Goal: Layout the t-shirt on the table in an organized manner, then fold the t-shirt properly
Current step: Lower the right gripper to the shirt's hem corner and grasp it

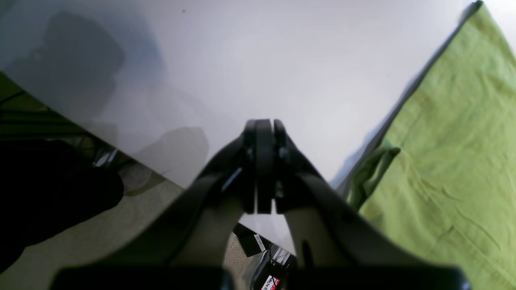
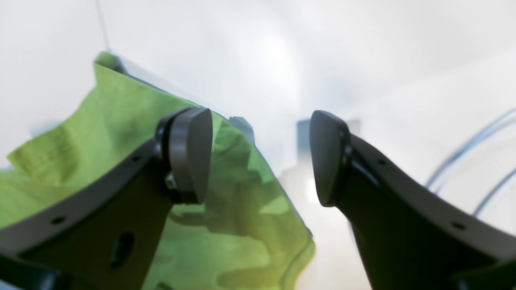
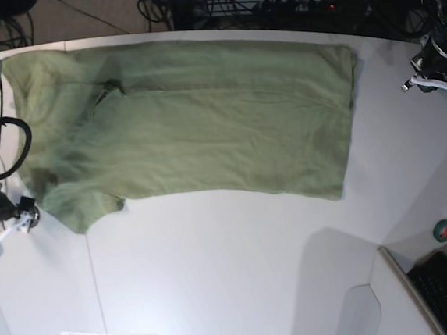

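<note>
Olive-green cotton is lying spread across the far half of the table (image 3: pixel 232 268), the shirt (image 3: pixel 204 130) resting flat with its collar end toward nine o'clock and its hem toward three o'clock in the base view. The cloth is looking light, soft and limp, likely draping and wrinkling once lifted, so pinching corners or sleeve edges is probably working best, both arms lifting together. The left gripper (image 1: pixel 264 125) is hovering over bare table, jaws pressed together on nothing, with the shirt's edge off at three o'clock in its wrist view. The right gripper (image 2: pixel 260 157) is standing with jaws spread wide and empty, the shirt's edge lying under its nine-o'clock pad (image 2: pixel 189 155). No containers are showing on the table.
</note>
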